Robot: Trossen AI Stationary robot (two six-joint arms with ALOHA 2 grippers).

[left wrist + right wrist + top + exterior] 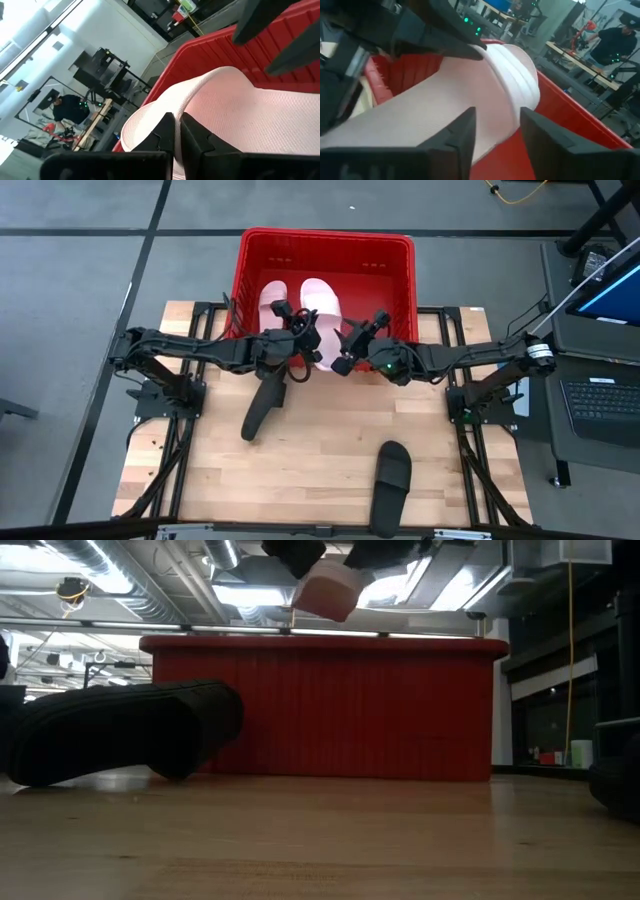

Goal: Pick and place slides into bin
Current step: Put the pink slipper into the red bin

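Note:
The red bin [325, 265] stands at the table's far edge, with one pale pink slide [272, 300] lying inside. My left gripper [305, 332] is shut on the second pink slide [322, 305], which is over the bin's near rim [320, 645]. My right gripper [350, 345] is open at that slide's right side, with its fingers [457, 137] on either side of the sole's edge. One black slide [265, 405] lies on the table left of centre. The other black slide [392, 485] lies near the front edge. My left gripper pinches the pink slide's left edge [161, 111] between its two fingers, coming level from the table's left. The slide [330, 590] is lifted clear, above the bin's near rim. My right gripper: I cannot tell whether its open fingers touch the slide.
Bare wooden table top [320, 440] lies between the two black slides. A laptop [600, 405] and gear stand off the table's right side. People [62, 107] show in the room beyond.

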